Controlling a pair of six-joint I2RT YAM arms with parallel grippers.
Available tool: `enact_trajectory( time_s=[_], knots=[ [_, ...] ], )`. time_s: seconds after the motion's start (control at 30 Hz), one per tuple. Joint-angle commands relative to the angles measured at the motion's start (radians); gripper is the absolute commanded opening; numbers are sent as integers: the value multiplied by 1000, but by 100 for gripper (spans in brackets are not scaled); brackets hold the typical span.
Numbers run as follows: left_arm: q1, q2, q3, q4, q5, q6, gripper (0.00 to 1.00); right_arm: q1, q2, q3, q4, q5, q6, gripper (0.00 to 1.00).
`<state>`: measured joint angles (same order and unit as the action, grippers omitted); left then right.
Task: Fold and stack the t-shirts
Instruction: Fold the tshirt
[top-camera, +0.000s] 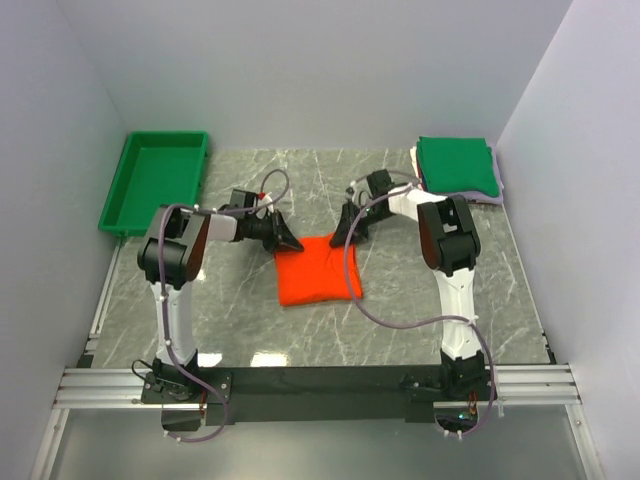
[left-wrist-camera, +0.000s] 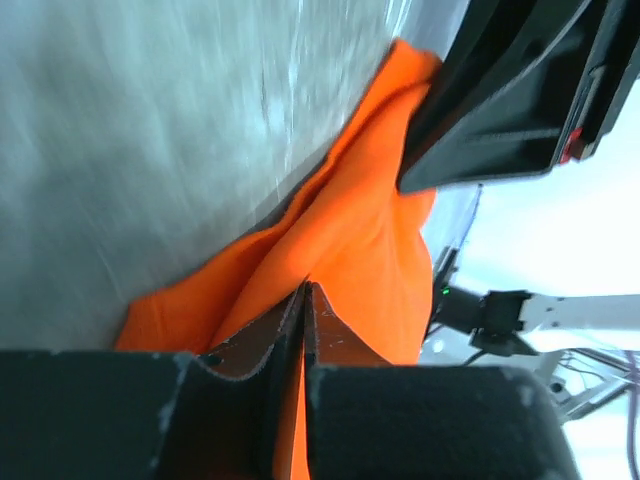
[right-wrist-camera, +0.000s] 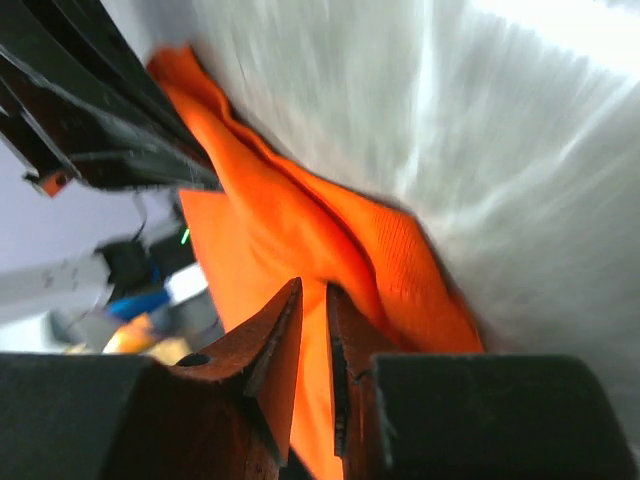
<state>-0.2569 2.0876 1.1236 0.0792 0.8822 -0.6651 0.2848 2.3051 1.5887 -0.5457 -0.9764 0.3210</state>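
The bright orange-red t-shirt lies as a folded rectangle in the middle of the marble table, its far edge bunched and raised. My left gripper is at its far left corner. In the left wrist view the jaws are shut, with orange cloth pinched between them. My right gripper is at the far right corner. In the right wrist view its jaws are nearly closed, with orange cloth in the narrow gap. A folded green shirt tops a stack of thin folded ones at the back right.
A rigid green plastic tray stands at the back left corner. White walls enclose the table on three sides. Each wrist view shows the other gripper's black body close by, in the left wrist view and in the right wrist view.
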Motion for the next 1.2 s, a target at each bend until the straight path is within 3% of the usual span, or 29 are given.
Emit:
enact_trajectory(
  time_s=[0.0, 0.17, 0.27, 0.4, 0.53, 0.73, 1.0, 1.17],
  knots=[
    [38, 54, 118, 41, -17, 10, 11, -29, 37, 134, 72, 157, 16, 23],
    [67, 57, 269, -28, 1, 117, 10, -27, 16, 246, 49, 147, -40, 26],
    [91, -6, 266, -32, 52, 116, 11, -29, -94, 162, 84, 76, -60, 29],
    [71, -203, 69, 135, 110, -16, 12, -7, -280, 5, 159, 12, -16, 37],
    [13, -273, -97, 235, 115, -131, 16, 48, -315, -108, 200, -18, 65, 43],
    [-22, -201, -189, 298, 51, -209, 22, 116, -230, -185, 230, 17, 133, 42],
    [27, 6, -68, 41, -55, -32, 16, 56, -55, -131, 162, 166, 64, 38],
    [67, -26, -45, -9, 0, 42, 16, 36, -137, -130, 113, 154, -2, 35]
  ],
)
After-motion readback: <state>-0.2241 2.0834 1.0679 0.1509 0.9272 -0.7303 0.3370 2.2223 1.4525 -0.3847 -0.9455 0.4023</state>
